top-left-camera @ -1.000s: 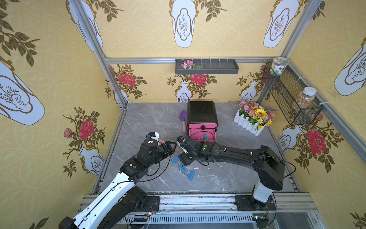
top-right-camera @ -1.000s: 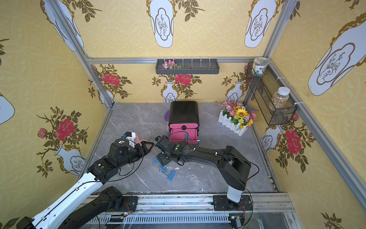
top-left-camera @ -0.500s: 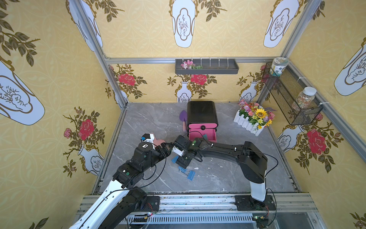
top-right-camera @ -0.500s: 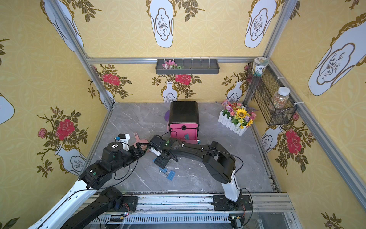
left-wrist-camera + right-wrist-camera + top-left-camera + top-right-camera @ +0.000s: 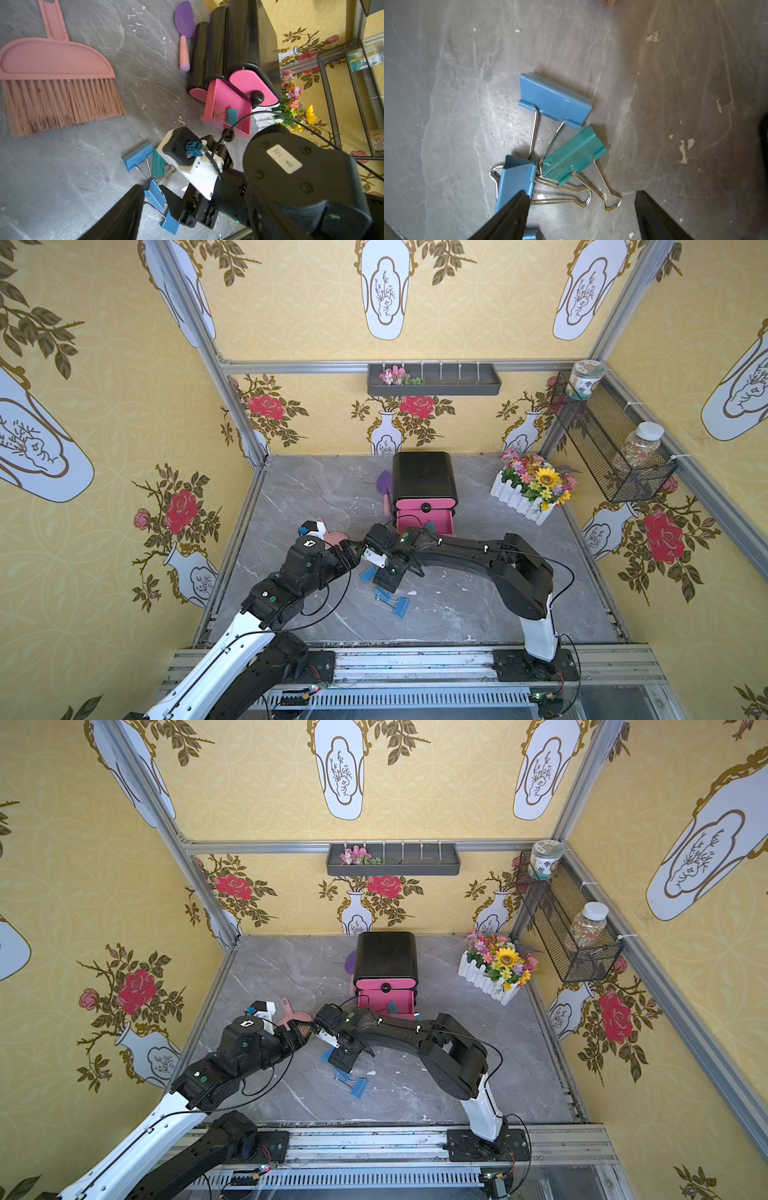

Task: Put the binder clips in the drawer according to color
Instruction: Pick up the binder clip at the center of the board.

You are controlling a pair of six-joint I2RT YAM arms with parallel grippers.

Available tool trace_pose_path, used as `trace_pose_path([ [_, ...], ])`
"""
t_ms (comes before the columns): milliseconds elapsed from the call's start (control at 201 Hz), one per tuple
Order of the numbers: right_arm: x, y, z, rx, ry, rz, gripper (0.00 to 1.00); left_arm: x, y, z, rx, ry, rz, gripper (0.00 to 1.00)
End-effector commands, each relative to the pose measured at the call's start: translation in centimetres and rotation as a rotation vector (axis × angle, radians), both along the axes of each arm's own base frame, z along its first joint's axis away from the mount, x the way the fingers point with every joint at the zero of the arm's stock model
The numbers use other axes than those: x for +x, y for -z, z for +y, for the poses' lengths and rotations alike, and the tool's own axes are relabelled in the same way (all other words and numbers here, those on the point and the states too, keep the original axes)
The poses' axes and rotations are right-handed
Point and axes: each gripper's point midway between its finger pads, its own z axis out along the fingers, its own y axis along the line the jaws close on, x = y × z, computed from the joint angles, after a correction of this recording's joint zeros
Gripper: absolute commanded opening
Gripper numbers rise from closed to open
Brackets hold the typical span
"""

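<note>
On the grey marbled bench [image 5: 316,497], towards its front middle, a loose heap of binder clips [image 5: 400,607] is found, well apart from the drawer [image 5: 424,477], a black cabinet with pink fronts that is set near the back wall. Directly over the heap the right jaws are held pointing down and spread wide, with nothing pinched; in the right wrist view the two black fingers [image 5: 510,216] are seen apart, and only silver wire handles lie between them. One blue clip [image 5: 554,99] is laid flat, its handles reaching down beside a teal clip [image 5: 572,159]; a second blue clip [image 5: 517,178] is partly covered by one finger, and the corner of a third blue clip [image 5: 530,234] is shown at the picture's edge. Whether the fingertips touch the bench cannot be told. The cabinet's middle tray [image 5: 225,97] is pulled out, and a stored teal clip [image 5: 231,114] is lodged inside it; the upper and lower fronts are shut. The left jaws are placed close beside the right wrist, at the heap's left side; they are open, though only one finger [image 5: 118,216] is shown in the left wrist view. A pink brush [image 5: 56,62] is laid on the bench beyond the left arm, and a purple trowel [image 5: 184,20] just beside the cabinet.
</note>
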Motion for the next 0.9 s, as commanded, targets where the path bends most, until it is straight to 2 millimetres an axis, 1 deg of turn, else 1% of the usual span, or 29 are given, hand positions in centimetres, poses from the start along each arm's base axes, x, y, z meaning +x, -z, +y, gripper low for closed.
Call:
trace_pose_path([
  [0,-0.3,0.7,-0.1,-0.019,-0.012,0.010,0.84,0.4,-0.8,-0.7,-0.028,0.025,-0.034,0.82],
  [259,0.8,1.5,0.2,-0.030,0.001,-0.025,0.84,0.4,-0.8,-0.9,-0.030,0.026,-0.028,0.82],
  [448,2.1,1.1,1.0,0.000,0.026,-0.055,0.82,0.5,-0.7,-0.9,-0.028,0.026,-0.025,0.82],
  [607,3.3,1.3,1.7,0.012,0.040,-0.062,0.81,0.5,-0.5,-0.9,-0.024,0.026,-0.021,0.82],
  [792,3.7,1.6,2.8,0.047,0.049,-0.027,0.80,0.5,-0.3,-0.9,-0.022,0.026,-0.016,0.82],
  [891,3.7,2.2,3.2,0.046,0.049,-0.012,0.76,0.5,-0.2,-0.9,-0.023,0.027,-0.013,0.82],
])
